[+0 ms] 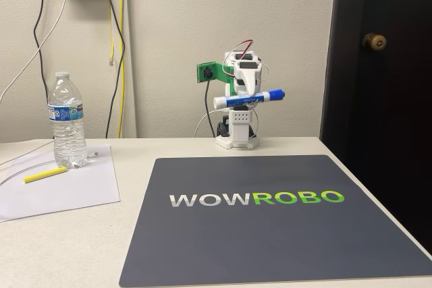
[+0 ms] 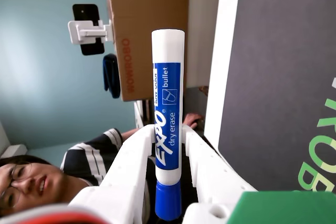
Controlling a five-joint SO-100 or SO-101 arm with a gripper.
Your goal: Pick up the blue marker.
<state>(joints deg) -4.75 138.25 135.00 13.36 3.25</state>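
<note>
Clamped crosswise in my claw (image 2: 169,153), the marker (image 2: 168,114) sits near its capped end — jaws closed on the barrel so it hangs level, raised well above the table (image 1: 169,150) and mat (image 1: 270,234), task seemingly complete.

Dark mat (image 1: 270,234) on the counter reads "WOWROBO", white then green letters; the blue marker (image 2: 168,119) label reads "EXPO dry erase", "low odor", "bullet"; a cardboard box (image 2: 147,30) reads "WOWROBO" in red.
</note>
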